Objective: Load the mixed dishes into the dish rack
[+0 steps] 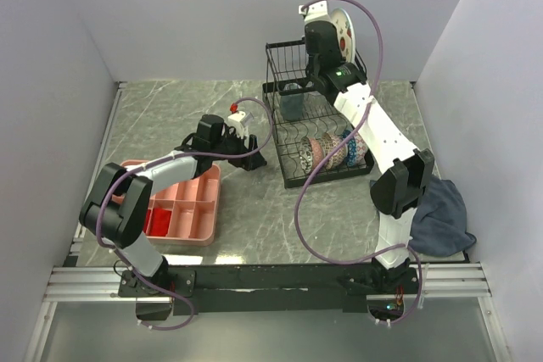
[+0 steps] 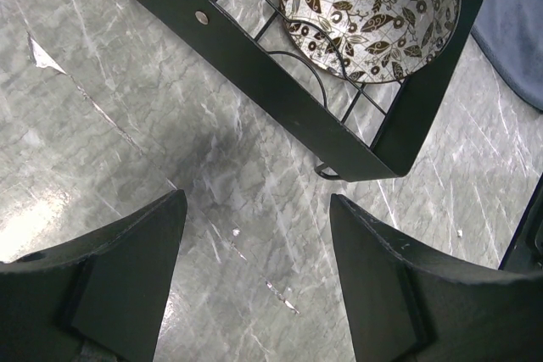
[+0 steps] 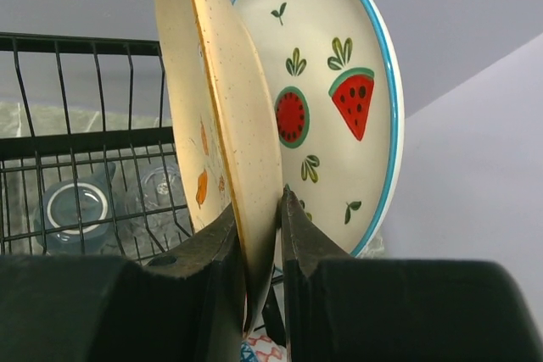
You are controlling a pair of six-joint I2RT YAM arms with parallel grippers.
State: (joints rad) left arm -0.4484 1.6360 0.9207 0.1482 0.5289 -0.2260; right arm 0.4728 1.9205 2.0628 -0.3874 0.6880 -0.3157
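- Right gripper [image 3: 261, 235] raised high over the dish rack [image 1: 316, 129], arm stretched forward, fingers pinched on rim of tan plate [image 3: 222, 116] held on edge.
- Watermelon plate [image 3: 339, 99] upright just behind.
- Left gripper [image 2: 254, 269] spread wide, empty, low over marble table [image 2: 127, 125] beside rack corner.
- Patterned bowls [image 1: 327, 152] standing in lower slots.

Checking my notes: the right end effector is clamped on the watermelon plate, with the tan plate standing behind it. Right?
Not quite. In the right wrist view the right end effector is clamped on the tan plate; the watermelon plate stands behind it.
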